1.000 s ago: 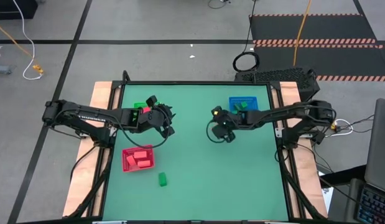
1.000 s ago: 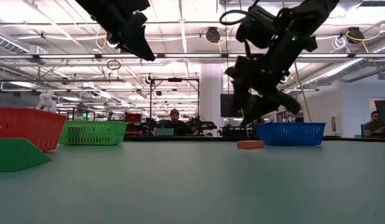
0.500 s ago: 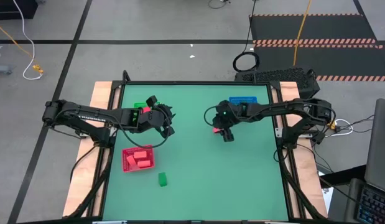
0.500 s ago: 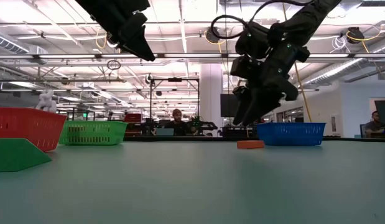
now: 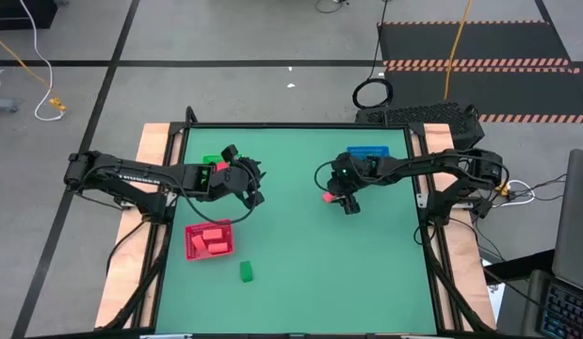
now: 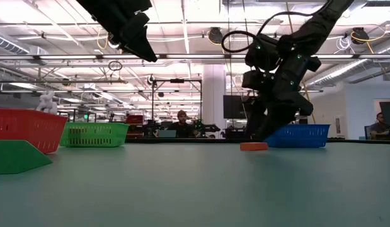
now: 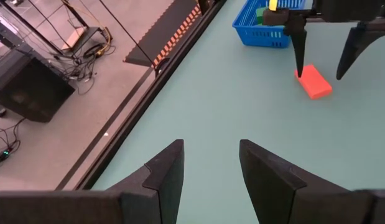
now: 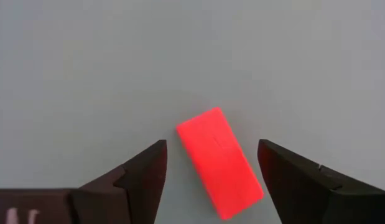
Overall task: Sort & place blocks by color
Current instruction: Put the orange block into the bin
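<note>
Evidently rigid and light, the red block (image 8: 219,161) near the blue tray (image 5: 367,153) suits pinching across its long sides; the right gripper (image 8: 212,171) straddles it open, empty.

The worktop (image 5: 300,245) has a smooth, matt green surface with bare pale wood along its side edges. The red block (image 8: 219,162) looks like solid plastic, smooth with a faint sheen. The blue basket (image 6: 296,135), green basket (image 6: 94,134) and red basket (image 6: 28,128) are plastic lattice. Both the left claw (image 7: 208,171) and the right claw (image 8: 211,171) have matt, dark plastic-looking fingers.
</note>
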`<move>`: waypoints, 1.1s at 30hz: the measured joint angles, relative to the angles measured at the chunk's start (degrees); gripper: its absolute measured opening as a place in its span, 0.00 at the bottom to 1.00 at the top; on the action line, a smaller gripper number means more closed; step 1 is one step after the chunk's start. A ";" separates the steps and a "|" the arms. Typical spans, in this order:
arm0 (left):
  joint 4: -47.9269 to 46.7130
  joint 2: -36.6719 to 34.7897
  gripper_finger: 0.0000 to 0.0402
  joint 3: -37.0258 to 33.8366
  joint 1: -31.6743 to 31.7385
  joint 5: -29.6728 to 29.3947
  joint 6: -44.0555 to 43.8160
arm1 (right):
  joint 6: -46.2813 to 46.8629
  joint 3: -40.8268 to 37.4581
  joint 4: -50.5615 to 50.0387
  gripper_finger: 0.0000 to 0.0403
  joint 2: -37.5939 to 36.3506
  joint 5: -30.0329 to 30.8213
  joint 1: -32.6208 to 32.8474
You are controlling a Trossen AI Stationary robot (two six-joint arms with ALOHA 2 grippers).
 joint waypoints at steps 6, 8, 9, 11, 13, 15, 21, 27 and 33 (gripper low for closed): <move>0.01 0.00 0.40 0.00 0.01 0.00 0.00 | -0.05 -2.01 2.49 0.57 1.30 0.06 -1.34; 0.02 0.00 0.40 0.00 0.02 0.00 -0.02 | -0.04 -2.07 2.69 0.57 2.29 -0.01 -1.47; 0.02 0.00 0.40 0.00 0.03 0.00 -0.02 | -0.09 -2.06 3.13 0.57 2.91 -0.08 -1.44; 0.02 0.00 0.40 0.00 0.04 0.00 -0.02 | -0.10 -1.95 3.26 0.57 3.92 -0.34 -1.31; -0.02 0.00 0.40 0.00 0.06 0.00 -0.05 | 0.71 -1.89 3.22 0.57 4.74 -0.55 -1.15; 0.01 0.00 0.40 0.00 0.06 0.00 -0.05 | 2.59 -1.89 3.20 0.56 4.83 -0.34 -1.08; 0.02 0.00 0.40 0.00 0.06 0.00 -0.11 | 10.13 -2.09 2.48 0.42 2.78 0.85 0.53; 0.21 0.00 0.40 0.00 0.06 0.00 -0.15 | 13.37 -2.11 2.76 0.29 0.24 0.51 3.07; 7.08 0.00 0.40 0.00 -1.05 4.15 3.26 | 15.53 -2.11 3.38 0.29 -0.53 0.36 6.09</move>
